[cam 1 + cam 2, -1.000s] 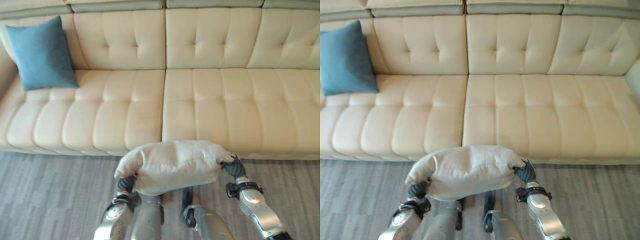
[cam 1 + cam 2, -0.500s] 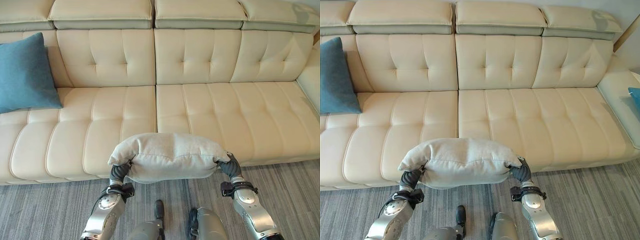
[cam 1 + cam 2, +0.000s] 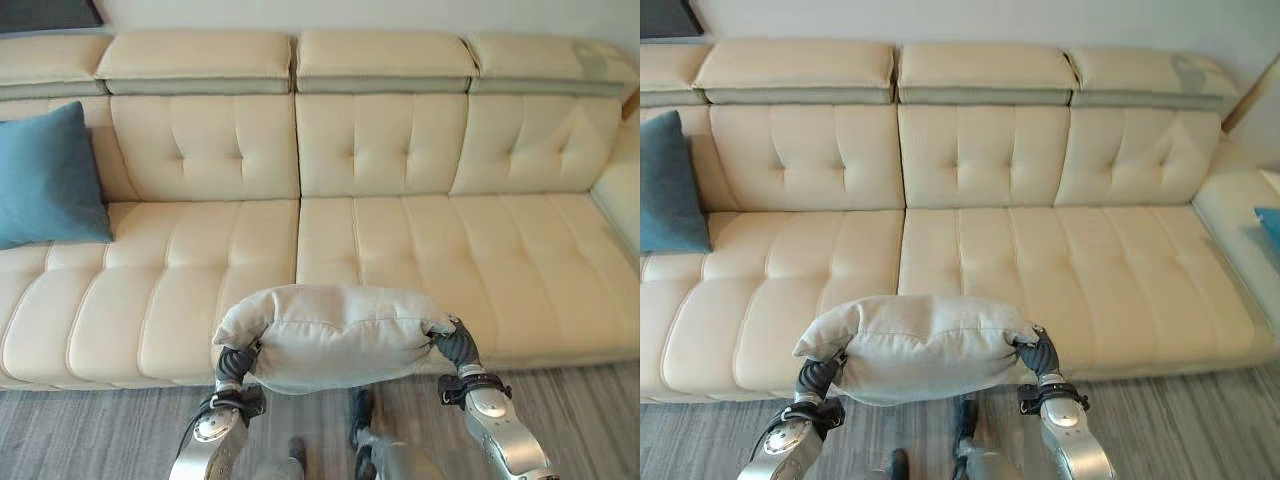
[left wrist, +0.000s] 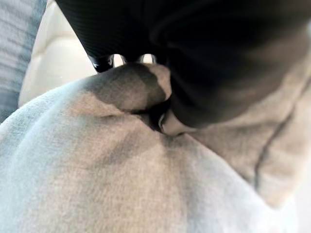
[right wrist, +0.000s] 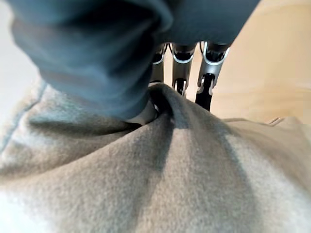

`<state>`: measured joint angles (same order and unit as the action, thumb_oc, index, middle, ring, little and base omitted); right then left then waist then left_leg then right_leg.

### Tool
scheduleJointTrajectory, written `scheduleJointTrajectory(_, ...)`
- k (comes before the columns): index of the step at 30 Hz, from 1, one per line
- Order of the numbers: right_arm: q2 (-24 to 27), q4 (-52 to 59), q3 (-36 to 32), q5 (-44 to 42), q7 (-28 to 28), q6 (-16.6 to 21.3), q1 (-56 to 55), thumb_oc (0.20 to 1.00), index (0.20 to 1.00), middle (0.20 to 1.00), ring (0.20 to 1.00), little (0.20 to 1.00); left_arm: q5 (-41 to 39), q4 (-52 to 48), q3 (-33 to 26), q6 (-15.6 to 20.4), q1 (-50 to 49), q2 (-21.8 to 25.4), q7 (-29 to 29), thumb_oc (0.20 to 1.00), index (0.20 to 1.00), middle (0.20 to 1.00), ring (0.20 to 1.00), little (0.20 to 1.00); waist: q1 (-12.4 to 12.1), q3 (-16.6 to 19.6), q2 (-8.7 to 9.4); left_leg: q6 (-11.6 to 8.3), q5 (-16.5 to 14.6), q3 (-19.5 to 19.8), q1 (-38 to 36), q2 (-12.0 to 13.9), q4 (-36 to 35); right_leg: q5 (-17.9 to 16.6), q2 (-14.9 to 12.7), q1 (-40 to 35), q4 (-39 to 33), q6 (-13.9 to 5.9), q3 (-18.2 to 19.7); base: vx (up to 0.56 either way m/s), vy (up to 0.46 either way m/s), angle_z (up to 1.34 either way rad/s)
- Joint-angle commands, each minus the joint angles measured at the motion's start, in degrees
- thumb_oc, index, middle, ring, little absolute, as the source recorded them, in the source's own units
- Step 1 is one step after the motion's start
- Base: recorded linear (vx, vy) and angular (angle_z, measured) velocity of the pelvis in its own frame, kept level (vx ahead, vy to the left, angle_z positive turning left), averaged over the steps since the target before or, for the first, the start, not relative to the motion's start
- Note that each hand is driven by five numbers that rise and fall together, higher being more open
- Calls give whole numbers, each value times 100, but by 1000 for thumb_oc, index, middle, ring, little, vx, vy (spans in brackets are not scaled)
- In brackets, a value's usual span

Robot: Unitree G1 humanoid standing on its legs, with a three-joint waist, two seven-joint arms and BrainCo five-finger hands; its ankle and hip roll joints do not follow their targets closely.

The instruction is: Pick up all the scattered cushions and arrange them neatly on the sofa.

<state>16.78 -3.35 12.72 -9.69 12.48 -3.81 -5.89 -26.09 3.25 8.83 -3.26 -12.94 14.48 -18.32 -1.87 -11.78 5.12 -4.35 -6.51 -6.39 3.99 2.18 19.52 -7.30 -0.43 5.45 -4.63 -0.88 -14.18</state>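
Before the sofa (image 3: 400, 250), both hands (image 3: 238, 362) (image 3: 452, 345) clutch the grey cushion's (image 3: 335, 335) ends.

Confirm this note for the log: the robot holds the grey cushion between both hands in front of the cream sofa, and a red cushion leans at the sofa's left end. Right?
Not quite. The cushion leaning at the left end of the cream sofa is a blue cushion, not red, as the left eye view shows. The rest stands: the grey cushion is held between the left hand and the right hand.
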Motion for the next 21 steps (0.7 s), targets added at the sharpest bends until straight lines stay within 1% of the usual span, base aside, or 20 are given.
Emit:
scheduleJointTrajectory(1, 147, 646, -15, -164, -66, 670, 557, 200, 200, 200, 200, 200, -27, -789, -68, 611, 403, -15, 58, 200, 200, 200, 200, 200, -10, -15, -216, 38, 516, 81, -92, -292, 534, 996, -46, -730, -37, -175, -37, 171, -112, -3)
scheduleJointTrajectory(3, 158, 655, -6, -164, -74, 653, 574, 200, 200, 200, 200, 200, -45, -795, -78, 593, 388, -29, 55, 200, 200, 200, 200, 200, -7, -22, -201, 78, 478, 34, -12, -247, 423, 1023, -77, -776, -37, -168, -39, 138, -70, -6)
scheduleJointTrajectory(4, 179, 694, 12, -124, -59, 635, 596, 200, 200, 200, 200, 200, -51, -825, -83, 562, 351, -43, 52, 200, 200, 200, 200, 200, -23, -14, -150, 168, 331, 28, 37, -170, -160, 1067, -131, -828, -37, -170, -47, 192, -49, 2)
scheduleJointTrajectory(5, 170, 727, 34, -142, -43, 640, 587, 200, 200, 200, 200, 200, -53, -832, -70, 539, 308, -37, 54, 200, 200, 200, 200, 200, -26, -6, -132, 212, 266, 37, -110, -118, -787, 1115, -150, -881, -37, -193, -38, 243, -43, 10)
scheduleJointTrajectory(6, 168, 737, 42, -131, -39, 632, 586, 200, 200, 200, 200, 200, -68, -850, -47, 535, 293, -40, 42, 200, 200, 200, 200, 200, -14, 19, -136, 193, 373, 86, -139, -59, -1262, 1131, -154, -867, -37, -197, -38, 136, -2, 10)
scheduleJointTrajectory(7, 169, 738, 43, -131, -39, 632, 584, 200, 200, 200, 200, 200, -68, -851, -47, 535, 289, -41, 42, 200, 200, 200, 200, 200, -12, 20, -131, 192, 413, 87, -181, -69, -1341, 1135, -160, -874, -37, -198, -40, 157, 32, 9)
scheduleJointTrajectory(8, 179, 735, 81, -87, -10, 611, 576, 200, 200, 200, 200, 200, -64, -852, -34, 519, 281, -52, -13, 200, 200, 200, 200, 200, -16, 42, -185, 69, 925, 320, -142, 125, -2028, 1221, -144, -916, -37, -150, -47, 144, 48, 9)
scheduleJointTrajectory(9, 187, 724, 96, -62, 8, 586, 594, 200, 200, 200, 200, 200, -58, -842, -21, 525, 282, -67, -38, 200, 200, 200, 200, 200, 1, 35, -211, -14, 1137, 416, -119, 186, -2224, 1258, -151, -961, -37, -129, -55, 187, 82, 12)
scheduleJointTrajectory(10, 191, 711, 107, -33, 13, 566, 602, 200, 200, 200, 200, 200, -57, -823, -11, 522, 293, -83, -55, 200, 200, 200, 200, 200, 21, 32, -228, -79, 1262, 454, -116, 237, -2354, 1283, -156, -995, -28, -127, -57, 138, 96, 12)
scheduleJointTrajectory(11, 198, 711, 96, -26, 24, 554, 603, 200, 200, 200, 200, 200, -38, -826, -7, 520, 302, -88, -61, 200, 200, 200, 200, 200, 36, 26, -242, -124, 1315, 446, -126, 258, -2387, 1307, -171, -1056, -18, -138, -51, 99, 74, 2)
scheduleJointTrajectory(12, 199, 712, 96, -26, 24, 554, 603, 200, 200, 200, 200, 200, -38, -826, -7, 520, 302, -88, -62, 200, 200, 200, 200, 200, 35, 22, -242, -125, 1315, 445, -132, 258, -2389, 1307, -172, -1060, -18, -138, -50, 174, 157, -2)
scheduleJointTrajectory(13, 187, 716, 117, -11, -14, 539, 562, 200, 200, 200, 200, 200, -80, -815, 5, 538, 260, -109, -66, 200, 200, 200, 200, 200, 42, 98, -286, -158, 1232, 343, -274, 293, -2452, 1347, -165, -1145, -21, -152, -28, 123, 115, -6)
scheduleJointTrajectory(14, 187, 718, 117, -11, -14, 538, 559, 200, 200, 200, 200, 200, -80, -816, 7, 539, 258, -109, -66, 200, 200, 200, 200, 200, 36, 94, -287, -159, 1229, 337, -282, 295, -2452, 1346, -164, -1153, -24, -151, -23, 227, 265, -3)
scheduleJointTrajectory(15, 157, 770, 99, -9, -11, 531, 520, 200, 200, 200, 200, 200, -84, -821, 50, 533, 233, -106, -41, 200, 200, 200, 200, 200, 51, 162, -352, -167, 1130, 285, -341, 272, -2452, 1362, -191, -1248, -37, -163, -56, 105, 150, -5)
scheduleJointTrajectory(16, 157, 771, 98, -8, -11, 530, 517, 200, 200, 200, 200, 200, -83, -821, 51, 533, 231, -106, -41, 200, 200, 200, 200, 200, 51, 160, -353, -167, 1128, 286, -346, 272, -2452, 1364, -192, -1253, -37, -164, -57, 201, 309, -2)
scheduleJointTrajectory(17, 109, 773, 109, 9, 18, 531, 526, 200, 200, 200, 200, 200, -44, -805, 89, 540, 237, -89, -42, 200, 200, 200, 200, 200, 53, 223, -372, -155, 1022, 297, -424, 203, -2452, 1357, -245, -1308, -37, -191, -87, 98, 160, 1)
scheduleJointTrajectory(18, 108, 772, 110, 10, 18, 531, 525, 200, 200, 200, 200, 200, -44, -805, 90, 541, 236, -88, -42, 200, 200, 200, 200, 200, 57, 217, -370, -153, 1019, 302, -432, 200, -2452, 1360, -248, -1318, -37, -194, -92, 204, 315, 3)
scheduleJointTrajectory(19, 48, 781, 130, 19, 81, 532, 622, 200, 200, 200, 200, 200, 11, -834, 102, 568, 307, -43, -91, 200, 200, 200, 200, 200, 34, 287, -349, -116, 901, 294, -519, 135, -2452, 1337, -319, -1364, -37, -251, -109, 109, 157, 7)
scheduleJointTrajectory(20, 47, 780, 130, 20, 81, 533, 624, 200, 200, 200, 200, 200, 11, -834, 101, 567, 307, -41, -91, 200, 200, 200, 200, 200, 32, 284, -347, -114, 900, 291, -523, 134, -2452, 1338, -321, -1368, -37, -252, -107, 202, 312, 11)
scheduleJointTrajectory(21, -9, 777, 218, 41, 142, 542, 894, 200, 200, 200, 200, 200, 55, -818, 110, 581, 439, 16, -162, 200, 200, 200, 200, 200, -3, 341, -305, -51, 802, 270, -572, 91, -2452, 1308, -390, -1370, -37, -317, -95, 128, 219, 14)
